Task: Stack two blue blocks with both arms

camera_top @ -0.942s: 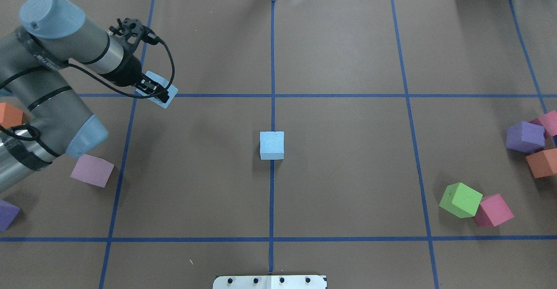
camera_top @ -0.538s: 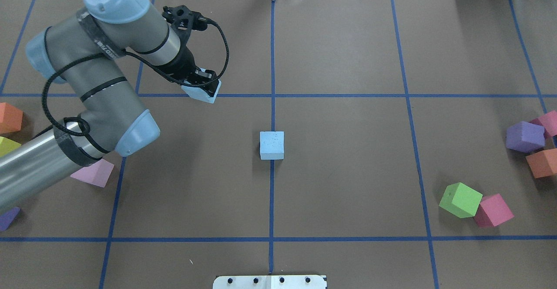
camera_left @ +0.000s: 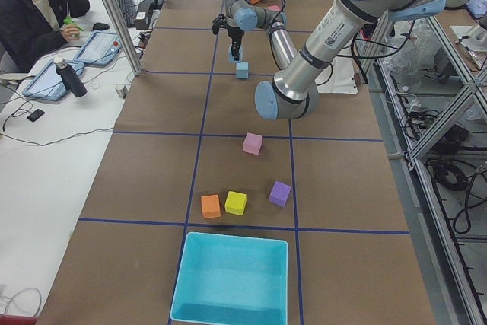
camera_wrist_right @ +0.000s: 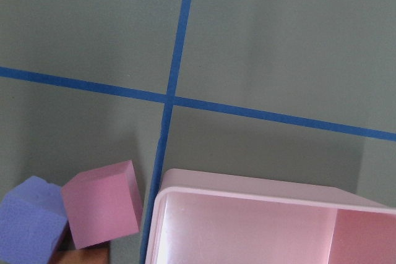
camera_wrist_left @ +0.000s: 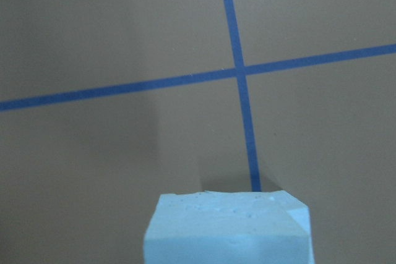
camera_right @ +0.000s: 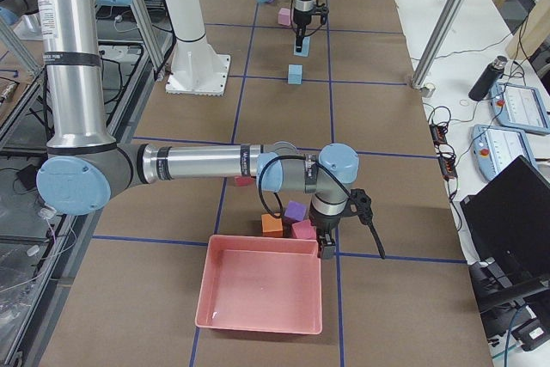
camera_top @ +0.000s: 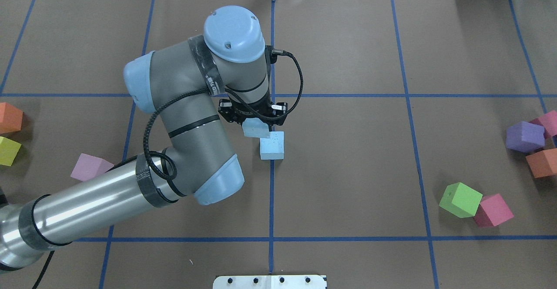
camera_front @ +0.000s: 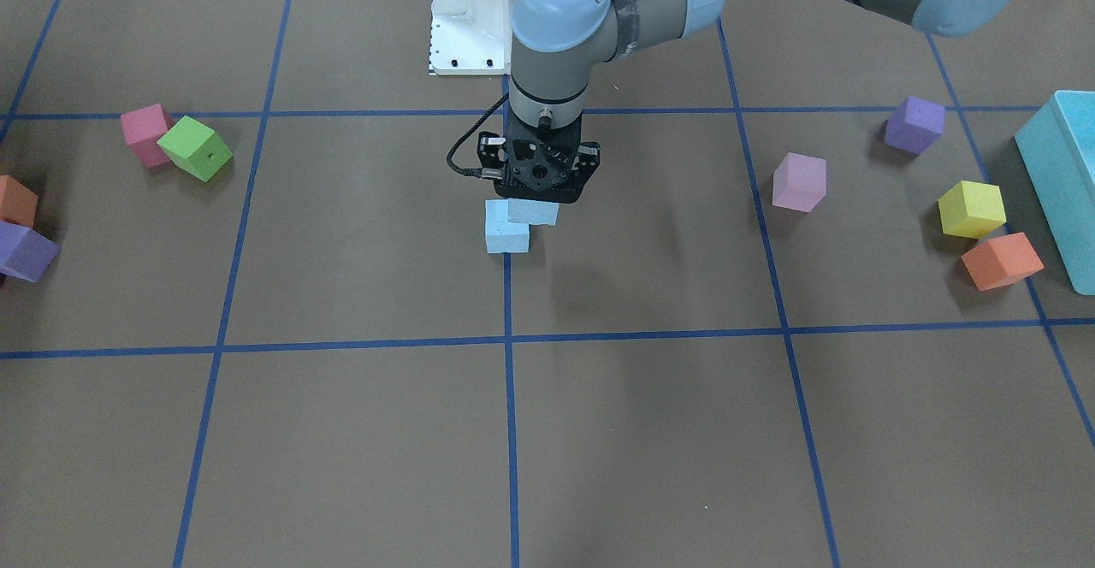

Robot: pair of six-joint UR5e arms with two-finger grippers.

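Observation:
My left gripper [camera_top: 256, 122] is shut on a pale blue block [camera_top: 254, 131] and holds it well above the table. It hangs beside and slightly over the far-left corner of the second blue block [camera_top: 272, 146], which rests on the middle tape line. In the front-facing view the held block [camera_front: 533, 212] overlaps the top right of the resting block [camera_front: 505, 234]. The left wrist view shows the held block [camera_wrist_left: 228, 227] from above. My right gripper [camera_right: 327, 247] shows only in the exterior right view, so I cannot tell if it is open or shut.
A pink tray [camera_right: 258, 290] lies next to the right gripper, with a magenta cube [camera_wrist_right: 102, 205] and a purple cube [camera_wrist_right: 31, 221] beside it. A large turquoise box [camera_front: 1061, 183] stands at the left end. Pink [camera_top: 89, 167], green [camera_top: 460, 199] and other cubes lie scattered.
My left arm has swung right with the blue block, from the far left of the table to the centre beside the resting blue block.

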